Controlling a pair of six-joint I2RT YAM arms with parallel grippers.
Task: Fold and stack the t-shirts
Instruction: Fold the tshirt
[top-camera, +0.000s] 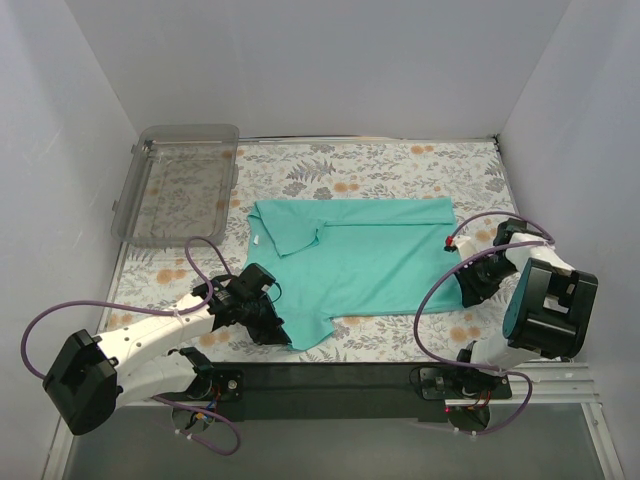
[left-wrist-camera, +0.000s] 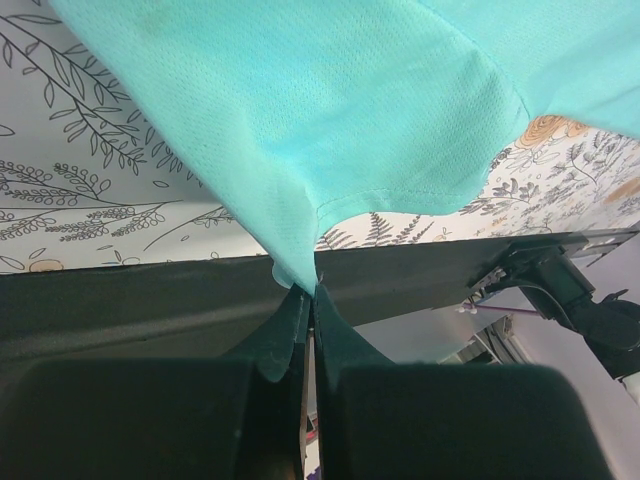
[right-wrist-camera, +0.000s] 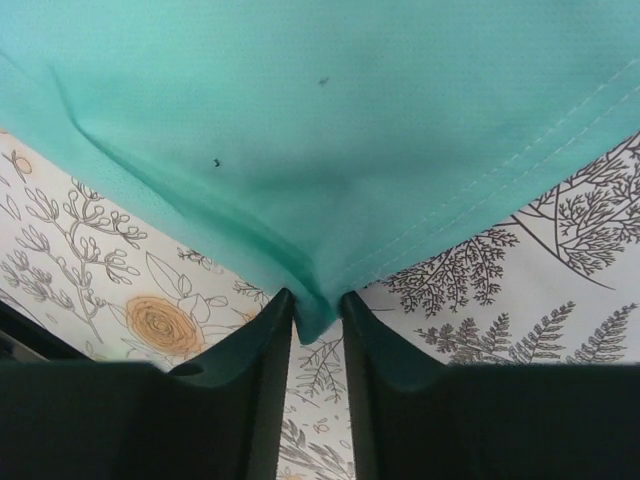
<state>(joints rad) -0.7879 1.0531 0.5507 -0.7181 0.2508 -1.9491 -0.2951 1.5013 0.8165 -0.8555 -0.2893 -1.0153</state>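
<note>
A plain teal t-shirt (top-camera: 360, 255) lies on the floral tablecloth with its far side and far sleeve folded over, collar to the left. My left gripper (top-camera: 272, 325) is at its near left corner, by the sleeve. In the left wrist view its jaws (left-wrist-camera: 308, 292) are pressed together on a small tip of teal cloth (left-wrist-camera: 330, 110). My right gripper (top-camera: 457, 263) is at the shirt's right edge. The right wrist view shows a hemmed corner of the shirt (right-wrist-camera: 320, 130) bunched between the right gripper's (right-wrist-camera: 318, 312) two fingertips, which both touch it with a narrow gap left behind.
A clear plastic tray (top-camera: 190, 130) sits at the back left of the table. A black bar (top-camera: 330, 375) runs along the near edge between the arm bases. White walls close in the left, back and right sides.
</note>
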